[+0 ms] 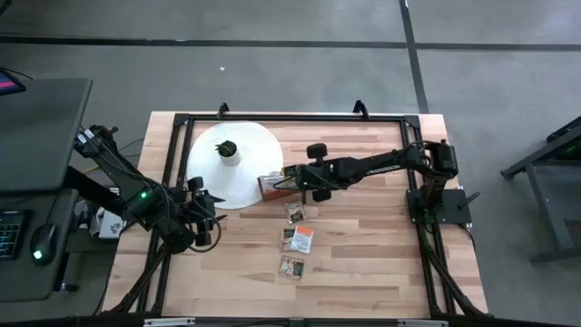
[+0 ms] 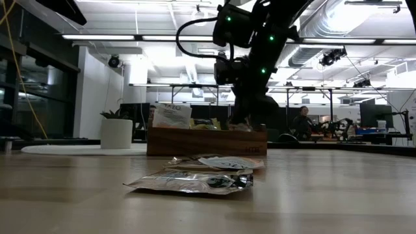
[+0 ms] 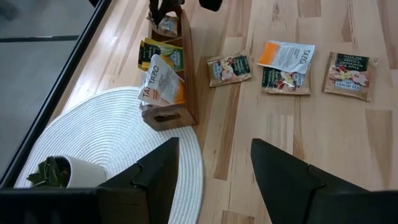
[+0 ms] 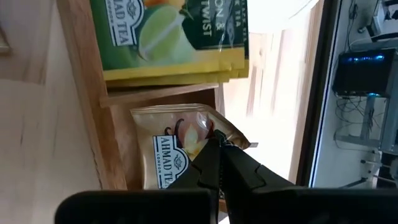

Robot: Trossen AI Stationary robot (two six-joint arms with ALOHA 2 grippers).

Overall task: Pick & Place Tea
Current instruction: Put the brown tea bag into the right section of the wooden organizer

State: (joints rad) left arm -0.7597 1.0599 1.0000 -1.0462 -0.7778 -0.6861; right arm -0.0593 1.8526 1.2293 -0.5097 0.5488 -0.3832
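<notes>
Tea sachet, brownish, sits in end compartment of wooden box. Right gripper clenched, fingertips pressed together over sachet's top edge; whether it pinches sachet, cannot tell; likely seating it upright among others. Green-yellow sachets fill next compartment. Four loose sachets wait on table beside box. Left gripper parked near white mat, fingers apart, empty.
</notes>
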